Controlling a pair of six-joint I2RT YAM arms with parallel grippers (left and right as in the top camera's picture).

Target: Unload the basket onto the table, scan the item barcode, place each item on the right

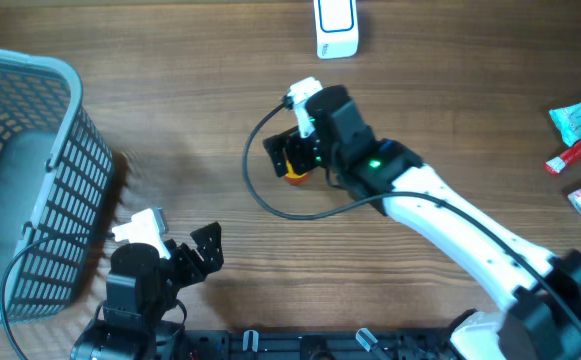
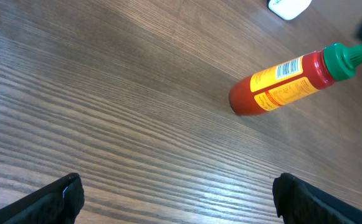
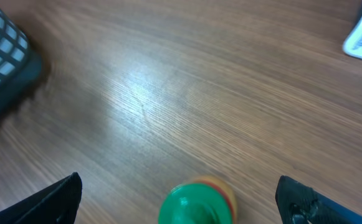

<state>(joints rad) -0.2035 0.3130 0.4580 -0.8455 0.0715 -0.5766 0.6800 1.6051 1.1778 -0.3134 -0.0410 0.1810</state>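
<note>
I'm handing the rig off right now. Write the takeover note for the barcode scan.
Left end effector: open, empty, low over bare table.
Right end effector: open, straddling the sauce bottle's green cap, not gripping.
The bottle stands upright mid-table, barcode visible on the label. A white device, likely the scanner, sits at the far edge.
Done: nothing grasped or scanned.
Left: close on the bottle, present the barcode to the scanner.

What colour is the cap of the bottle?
The cap is green; the left wrist view shows it best.
</note>
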